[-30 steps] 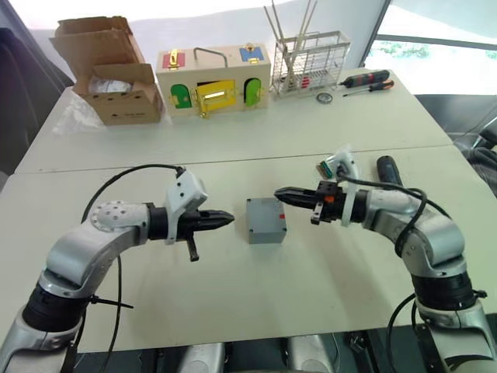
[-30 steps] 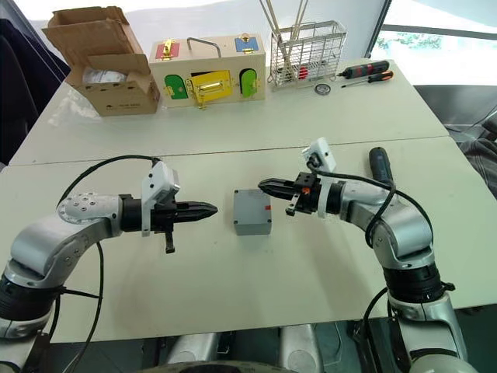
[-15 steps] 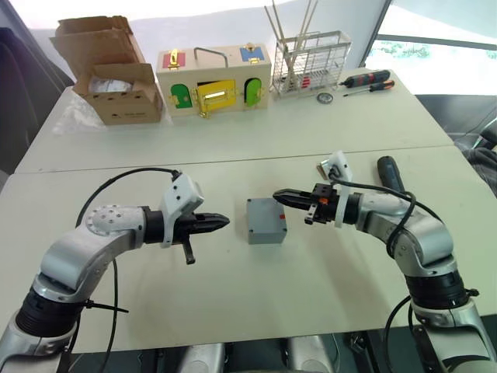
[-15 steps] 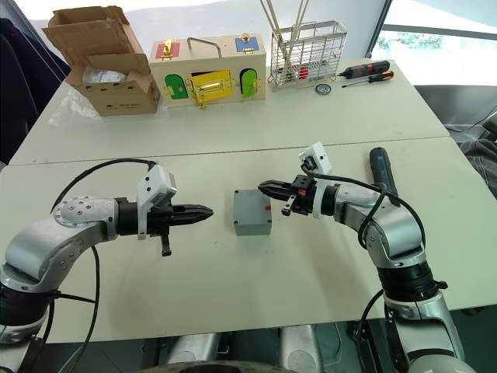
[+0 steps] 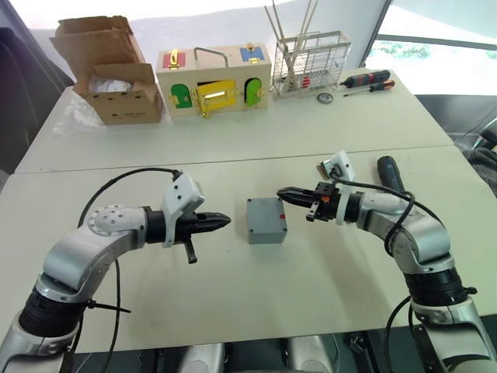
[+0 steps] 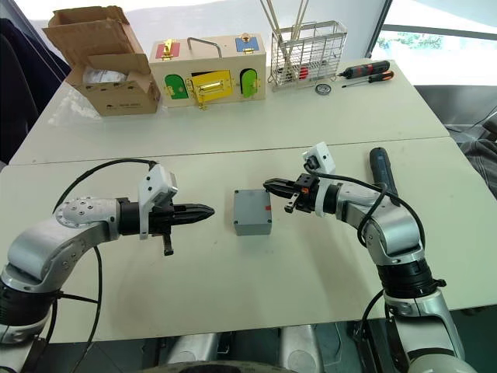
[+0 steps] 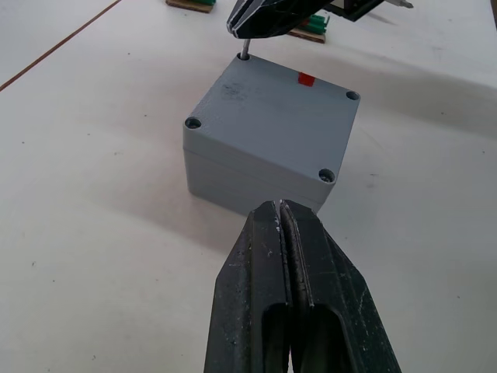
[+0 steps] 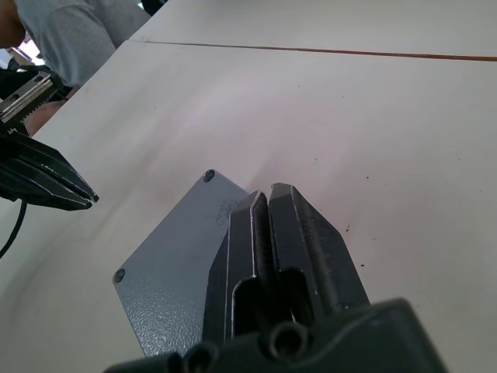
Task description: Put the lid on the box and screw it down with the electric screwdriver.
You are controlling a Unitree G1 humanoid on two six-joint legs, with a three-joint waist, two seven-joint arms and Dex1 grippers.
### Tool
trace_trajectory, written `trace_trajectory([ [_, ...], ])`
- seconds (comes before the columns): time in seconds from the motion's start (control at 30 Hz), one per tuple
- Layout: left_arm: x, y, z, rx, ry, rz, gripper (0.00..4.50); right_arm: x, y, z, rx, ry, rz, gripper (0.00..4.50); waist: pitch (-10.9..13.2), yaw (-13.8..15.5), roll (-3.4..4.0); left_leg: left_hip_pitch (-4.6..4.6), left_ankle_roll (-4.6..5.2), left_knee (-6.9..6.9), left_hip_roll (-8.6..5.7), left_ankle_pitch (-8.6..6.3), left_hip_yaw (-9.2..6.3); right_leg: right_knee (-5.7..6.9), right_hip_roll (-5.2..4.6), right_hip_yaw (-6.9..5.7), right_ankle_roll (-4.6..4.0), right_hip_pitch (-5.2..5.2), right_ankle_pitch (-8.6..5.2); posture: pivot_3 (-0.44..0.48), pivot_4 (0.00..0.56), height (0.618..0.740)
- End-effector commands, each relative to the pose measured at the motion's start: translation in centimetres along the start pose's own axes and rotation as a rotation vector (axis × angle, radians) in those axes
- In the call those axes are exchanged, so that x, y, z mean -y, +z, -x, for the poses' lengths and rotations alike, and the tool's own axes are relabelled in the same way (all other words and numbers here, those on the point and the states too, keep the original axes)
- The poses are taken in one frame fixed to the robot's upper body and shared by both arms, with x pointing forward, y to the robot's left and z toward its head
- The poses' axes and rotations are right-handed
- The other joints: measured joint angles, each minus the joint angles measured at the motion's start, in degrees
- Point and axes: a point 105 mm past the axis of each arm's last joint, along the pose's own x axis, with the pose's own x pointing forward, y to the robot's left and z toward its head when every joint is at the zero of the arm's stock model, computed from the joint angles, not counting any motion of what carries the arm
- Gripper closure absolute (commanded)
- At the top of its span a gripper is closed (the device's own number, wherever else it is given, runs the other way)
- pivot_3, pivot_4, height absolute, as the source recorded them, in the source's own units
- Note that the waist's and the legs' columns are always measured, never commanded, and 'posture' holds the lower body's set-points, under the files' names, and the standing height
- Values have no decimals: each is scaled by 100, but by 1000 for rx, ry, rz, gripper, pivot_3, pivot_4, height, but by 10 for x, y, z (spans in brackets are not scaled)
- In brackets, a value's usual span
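Observation:
The grey box (image 5: 266, 220) stands at the table's middle with the lid (image 7: 272, 116) lying flat on it; three corner holes hold screws. My right gripper (image 5: 281, 192) hangs over the lid's far right corner, shut on a small metal screw (image 7: 245, 53) that points down at that corner. My left gripper (image 5: 225, 221) is shut and empty, level with the box and a short gap to its left. The electric screwdriver (image 5: 388, 171) lies on the table beyond my right forearm.
Along the far table stand a cardboard box (image 5: 112, 70), a wooden box with coloured latches (image 5: 213, 78), a wire rack (image 5: 311, 62) and two hand screwdrivers (image 5: 369, 79). A person in a grey shirt (image 8: 70, 31) sits off the table's left side.
My right gripper has shifted a little to the right above the box's far corner. The left gripper has drawn back slightly from the box.

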Motion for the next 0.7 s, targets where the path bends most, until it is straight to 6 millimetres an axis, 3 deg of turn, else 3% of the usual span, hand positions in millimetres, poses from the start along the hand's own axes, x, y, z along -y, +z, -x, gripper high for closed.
trace_trajectory([
  [0.03,1,8,2,23,3,-38,4500,-2,8,-2,17,11,35,4440,0,-1,0,0,0,0,0,0,0,0,0,0,0,0,0,0,150,734],
  [0.23,2,8,1,26,2,-38,4500,-4,5,-5,5,19,42,4440,0,0,0,0,-1,0,0,0,0,0,0,0,0,0,0,0,150,734],
  [0.33,1,9,1,29,3,-37,4500,-4,4,-5,-14,23,64,3576,0,-2,0,0,-1,0,0,0,0,0,0,0,0,0,0,0,150,734],
  [0.5,0,11,-2,44,2,-29,4500,3,8,1,-19,-15,106,990,0,4,0,0,-1,0,0,0,0,0,0,0,0,0,0,0,150,734],
  [0.57,0,13,-5,57,-3,-28,4500,9,14,8,-19,-40,115,255,0,4,0,0,-1,0,-1,1,0,0,0,0,0,0,0,0,150,734],
  [0.6,0,14,-6,67,-5,-28,4500,12,19,14,-15,-55,116,12,0,6,0,0,-1,0,-1,0,0,0,0,0,0,0,0,0,150,734],
  [0.7,-1,22,-8,105,-13,-33,4500,27,46,41,26,-116,68,12,0,17,0,-1,-1,1,-1,1,0,-1,-1,0,0,0,0,0,150,734],
])
